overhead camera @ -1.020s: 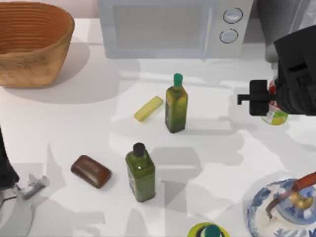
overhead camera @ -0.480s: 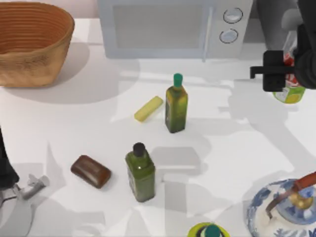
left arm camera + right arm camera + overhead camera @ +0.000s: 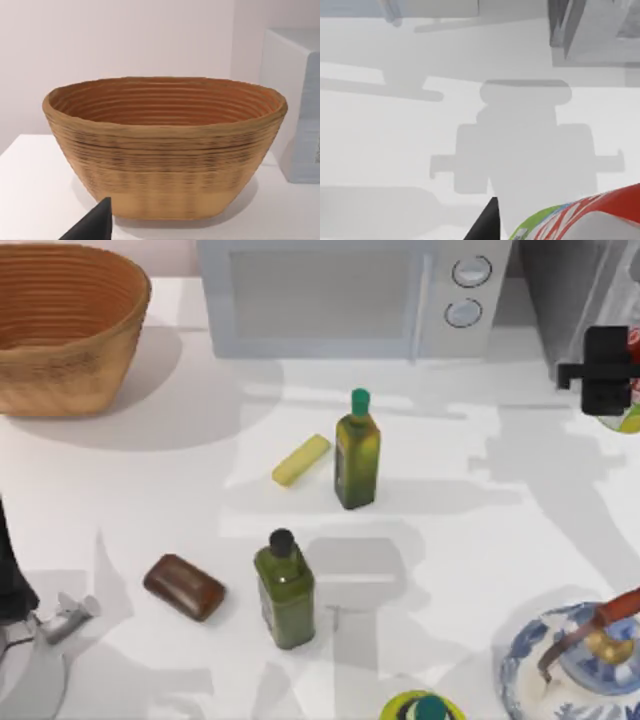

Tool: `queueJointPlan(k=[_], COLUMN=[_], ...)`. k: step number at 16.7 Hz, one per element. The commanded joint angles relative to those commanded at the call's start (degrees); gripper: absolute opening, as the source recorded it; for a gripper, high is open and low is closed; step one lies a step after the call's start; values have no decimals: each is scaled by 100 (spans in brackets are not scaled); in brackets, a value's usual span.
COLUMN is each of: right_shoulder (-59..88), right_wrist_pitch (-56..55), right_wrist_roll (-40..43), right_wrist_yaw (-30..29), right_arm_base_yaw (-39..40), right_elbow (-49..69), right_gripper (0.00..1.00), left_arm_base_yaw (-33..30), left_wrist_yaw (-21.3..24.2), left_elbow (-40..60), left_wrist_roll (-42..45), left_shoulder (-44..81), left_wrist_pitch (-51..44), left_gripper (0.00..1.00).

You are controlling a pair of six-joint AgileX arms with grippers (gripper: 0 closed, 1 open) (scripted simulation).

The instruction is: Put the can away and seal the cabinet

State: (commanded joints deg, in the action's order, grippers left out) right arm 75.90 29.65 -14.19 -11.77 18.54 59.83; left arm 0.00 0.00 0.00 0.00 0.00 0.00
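Your right gripper (image 3: pixel 622 380) at 2 o'clock clamps the small red drink can (image 3: pixel 632 412), yellow-green base band showing, raised off the table, likely so it clears the grey cabinet (image 3: pixel 575 290). Left arm parked at 8.

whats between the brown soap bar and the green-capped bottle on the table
In the top view, the black-capped bottle stands near that line, and the yellow bar lies just above it; bare white table otherwise.

We count two olive-green bottles (image 3: pixel 357 450) (image 3: pixel 284 588), one basket (image 3: pixel 65 330), one can (image 3: pixel 632 390), one microwave (image 3: pixel 350 295), one brown bar (image 3: pixel 184 587), one yellow bar (image 3: pixel 300 461).
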Motion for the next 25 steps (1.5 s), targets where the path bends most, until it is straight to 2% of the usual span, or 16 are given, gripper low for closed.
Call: queueJointPlan(k=[5,11,14,18,25], right_shoulder=[-2330,-5683,-6838,-7557,-7516], right_wrist_pitch=[-761,-2020,-2553,-2946,-2941], right_wrist_roll=[625,1123,1265,1410,1408], right_wrist_yaw=[555,1066,1160,1179,1161], right_arm_base_yaw=[-652,-1560,-1819,-1859,-1844], right_elbow=[-1452,-4116,-5220,-5950,-5944], right_gripper=[0,0,0,0,0], left_arm_base_yaw=[0,0,0,0,0], left_wrist_yaw=[0,0,0,0,0], left_elbow=[0,0,0,0,0], left_wrist_roll=[0,0,0,0,0], left_shoulder=[0,0,0,0,0], left_wrist_pitch=[0,0,0,0,0], left_gripper=[100,100,100,100,100])
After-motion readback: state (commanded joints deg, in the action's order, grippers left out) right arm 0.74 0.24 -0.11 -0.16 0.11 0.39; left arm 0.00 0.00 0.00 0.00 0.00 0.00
